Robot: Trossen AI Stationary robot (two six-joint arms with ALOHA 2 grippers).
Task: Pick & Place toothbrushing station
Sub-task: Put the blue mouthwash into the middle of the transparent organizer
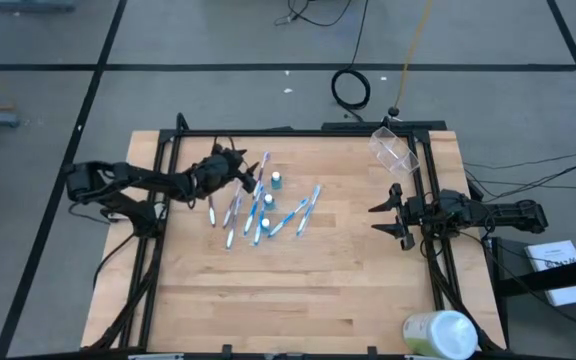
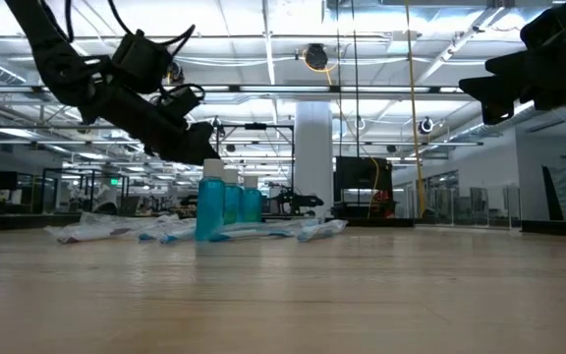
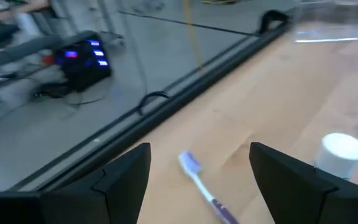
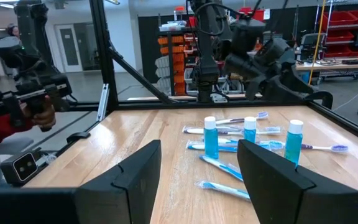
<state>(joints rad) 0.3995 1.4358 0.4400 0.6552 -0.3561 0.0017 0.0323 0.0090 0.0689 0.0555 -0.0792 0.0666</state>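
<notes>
Several slim blue, white and purple toothbrushes [image 1: 258, 212] lie flat in a loose heap on the wooden table, left of its middle. Three small teal tubes with white tops [image 4: 249, 133] stand upright among them. The clear plastic cup [image 1: 393, 148] sits at the far right corner. My left gripper [image 1: 243, 167] hovers open over the heap's far left end. In its wrist view a purple toothbrush [image 3: 199, 182] lies on the table below the gap between the fingers, untouched. My right gripper [image 1: 393, 215] waits open at the right edge, raised, with nothing between its fingers.
A large pale green-and-white round container [image 1: 438, 335] lies at the near right corner. Black frame rails [image 1: 428, 180] run along the table's left, far and right edges. Bare wood fills the near half. A person's hand [image 4: 39, 112] holding a device shows beyond the table.
</notes>
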